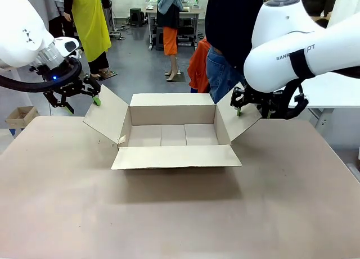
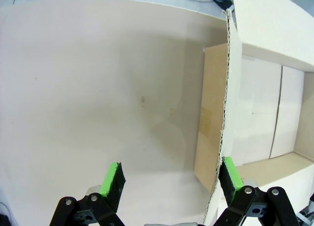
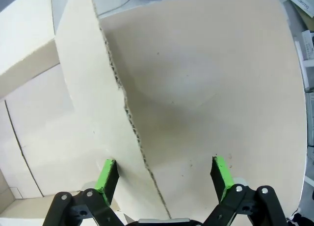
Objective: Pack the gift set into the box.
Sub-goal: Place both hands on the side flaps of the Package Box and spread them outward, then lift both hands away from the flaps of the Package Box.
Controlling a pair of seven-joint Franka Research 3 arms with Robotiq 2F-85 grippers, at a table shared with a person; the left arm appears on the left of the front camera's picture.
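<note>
The box point(image 1: 174, 156) is a large brown carton in the middle of the table, all four flaps spread open and nothing inside. My left gripper point(image 1: 82, 104) hovers open at the top edge of the left flap point(image 1: 107, 116). In the left wrist view that flap's edge point(image 2: 226, 88) runs just inside the right pad of the left gripper point(image 2: 171, 176). My right gripper point(image 1: 253, 110) is open at the right flap point(image 1: 244, 121). In the right wrist view the right gripper point(image 3: 164, 172) straddles the flap's edge point(image 3: 122, 93). The gift set is out of view.
A person in a dark top and jeans point(image 1: 225, 73) stands right behind the box at the far side. A much smaller brown carton point(image 1: 19, 116) sits off the table's left end. The brown tabletop point(image 1: 169, 214) stretches bare toward the near edge.
</note>
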